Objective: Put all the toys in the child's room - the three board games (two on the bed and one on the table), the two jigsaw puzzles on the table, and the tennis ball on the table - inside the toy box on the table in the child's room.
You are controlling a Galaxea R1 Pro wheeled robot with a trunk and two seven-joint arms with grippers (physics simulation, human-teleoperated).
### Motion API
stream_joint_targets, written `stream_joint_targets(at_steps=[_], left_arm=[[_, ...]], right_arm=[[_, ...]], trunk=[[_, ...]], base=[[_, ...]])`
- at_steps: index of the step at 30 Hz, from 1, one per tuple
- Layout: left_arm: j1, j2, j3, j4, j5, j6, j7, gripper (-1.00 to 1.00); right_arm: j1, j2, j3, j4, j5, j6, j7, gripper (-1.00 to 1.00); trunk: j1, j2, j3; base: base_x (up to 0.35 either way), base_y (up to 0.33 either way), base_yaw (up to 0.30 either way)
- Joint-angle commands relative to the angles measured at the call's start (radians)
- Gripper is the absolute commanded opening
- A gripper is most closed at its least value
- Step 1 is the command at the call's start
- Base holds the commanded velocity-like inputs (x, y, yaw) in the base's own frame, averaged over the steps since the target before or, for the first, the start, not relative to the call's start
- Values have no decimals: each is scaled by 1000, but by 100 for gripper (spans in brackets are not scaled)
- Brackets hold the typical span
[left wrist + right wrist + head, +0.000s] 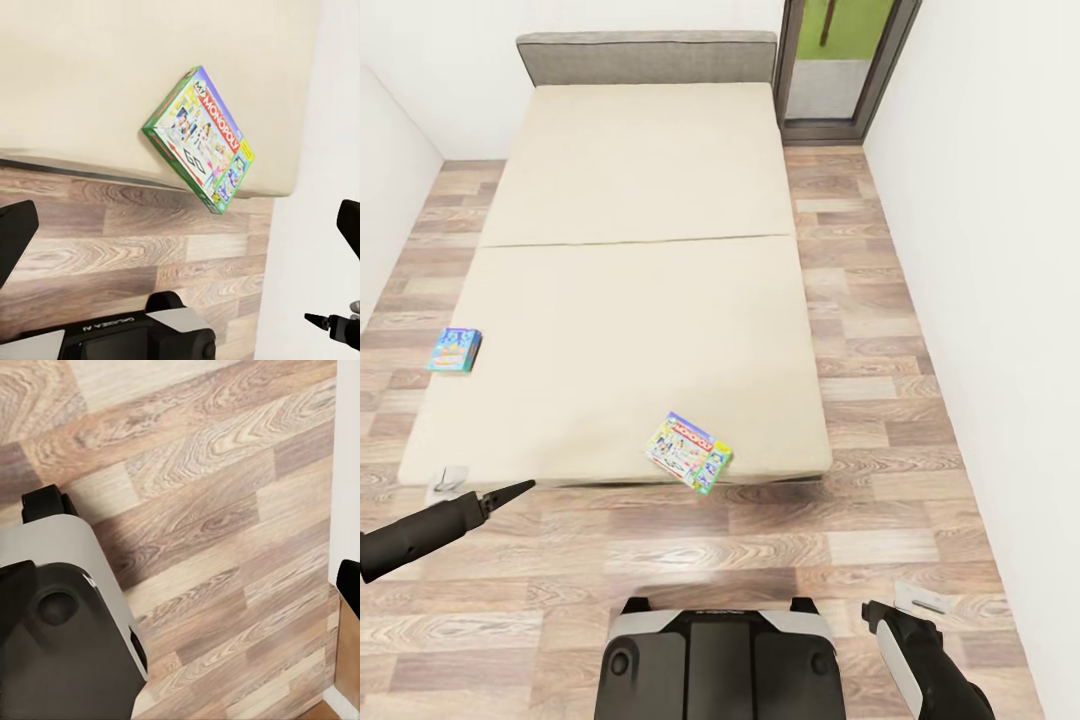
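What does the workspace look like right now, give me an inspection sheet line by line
Surface: beige bed, bare apart from two boxes.
Job's things: Monopoly box overhanging the bed's near edge; blue game box at its left edge.
Clutter: nothing seen.
Grippers: left gripper above the floor by the bed's near left corner, holding nothing; right gripper low beside the robot base, state unclear.
Cables: nothing seen.
Surroundings: wood floor, white walls, doorway beyond the bed.

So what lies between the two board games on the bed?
Bare mattress, in the head view: nothing lies between the Monopoly box and the blue box.
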Motion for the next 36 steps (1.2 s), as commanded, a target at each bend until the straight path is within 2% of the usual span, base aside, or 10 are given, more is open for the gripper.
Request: stream_joint_targets(at_steps=[1, 12, 36], left_arm=[[-1, 0, 1, 0, 0, 10, -4, 100], [-1, 0, 0, 0, 0, 9, -4, 100], [-1, -2, -3, -1, 1, 8, -5, 100]], right_arm=[[0, 0, 1, -2, -10, 3, -7, 100], [0, 0, 1, -2, -10, 3, -7, 100], [0, -8, 0, -2, -13, 3, -6, 100]], trunk=[[1, -1, 1], [1, -1, 19], [1, -1, 58]], base=[[-10, 185, 0], [-3, 146, 0], [0, 7, 0]])
